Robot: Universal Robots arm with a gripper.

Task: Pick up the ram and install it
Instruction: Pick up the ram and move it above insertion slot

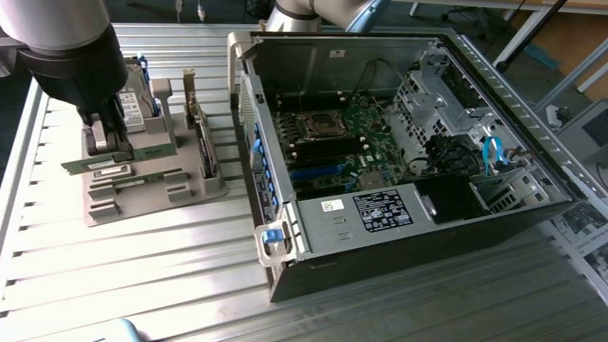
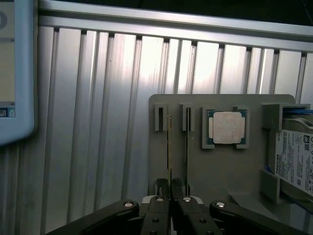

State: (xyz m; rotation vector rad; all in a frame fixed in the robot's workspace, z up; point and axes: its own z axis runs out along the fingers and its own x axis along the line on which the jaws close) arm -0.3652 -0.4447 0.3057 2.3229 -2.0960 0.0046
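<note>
Light's strong and comes from above, so the ribbed aluminium table blows out to near-white stripes in both views. Inside the PC case it's way dimmer. In the wrist view the gripper sits dark in shade, while the ram catches a thin gold glint along its edge. The arm up close looks soft.

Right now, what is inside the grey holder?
The grey holder holds a ram stick, a CPU chip and a Toshiba hard drive. The gripper covers the stick's near end.
</note>
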